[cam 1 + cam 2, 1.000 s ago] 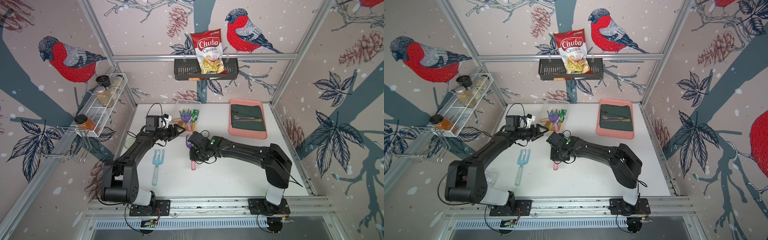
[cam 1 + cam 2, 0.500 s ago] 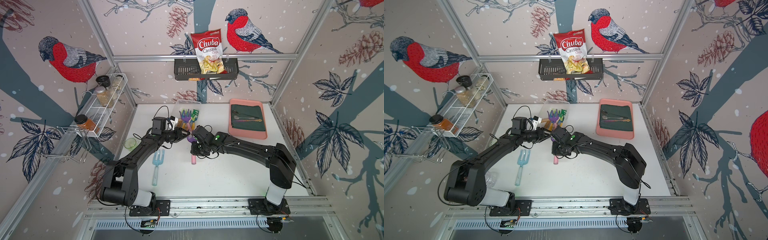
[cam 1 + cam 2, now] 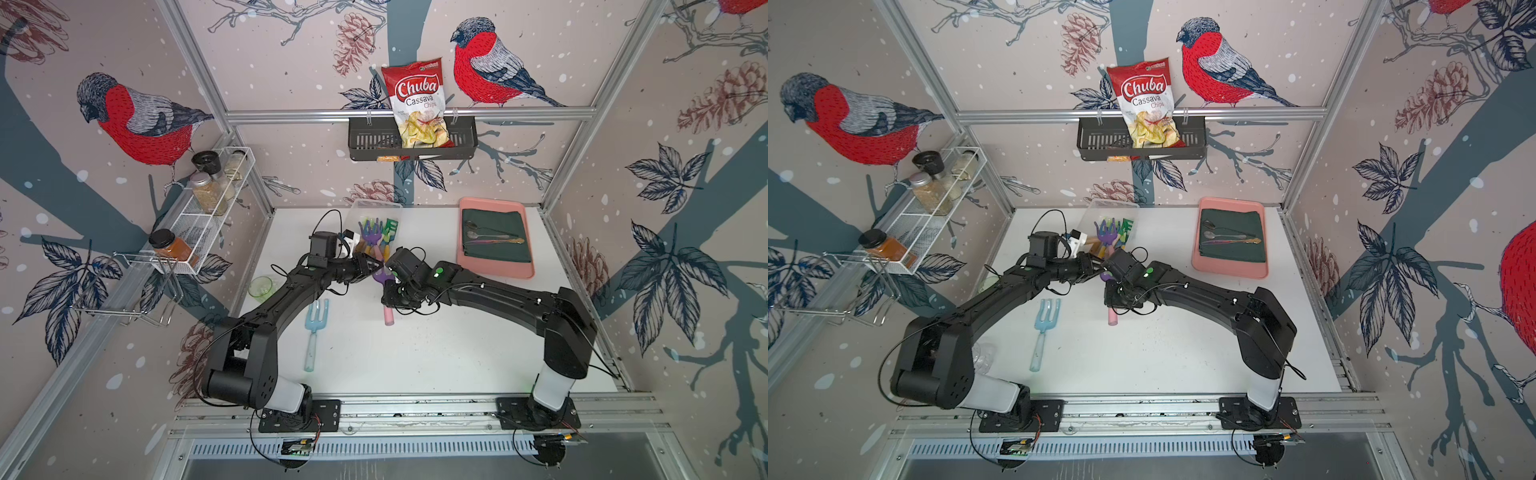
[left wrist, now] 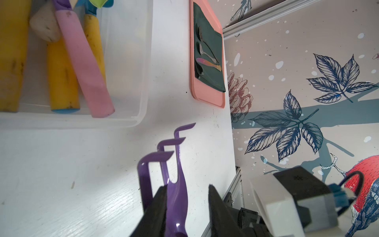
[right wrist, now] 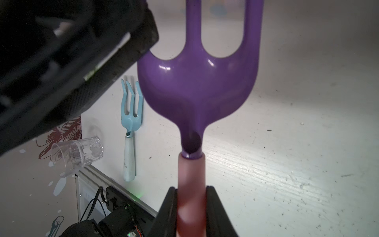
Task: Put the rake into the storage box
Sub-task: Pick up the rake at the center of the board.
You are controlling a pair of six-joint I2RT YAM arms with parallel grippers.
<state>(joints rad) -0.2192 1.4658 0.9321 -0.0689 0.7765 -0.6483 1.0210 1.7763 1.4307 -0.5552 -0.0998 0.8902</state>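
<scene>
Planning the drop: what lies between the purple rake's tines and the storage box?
Nothing: the left wrist view shows only bare table between the purple rake and the storage box.

Both top views are looking steeply down from high up, sharing nearly the whole table (image 3: 457, 353). Left wrist camera is sitting close behind the left hand (image 4: 186, 187), facing across the table toward the pink tray (image 4: 205, 98). Right wrist camera is looking very closely along the rake (image 5: 196, 82), which is also showing lower centre in the left wrist frame.
</scene>
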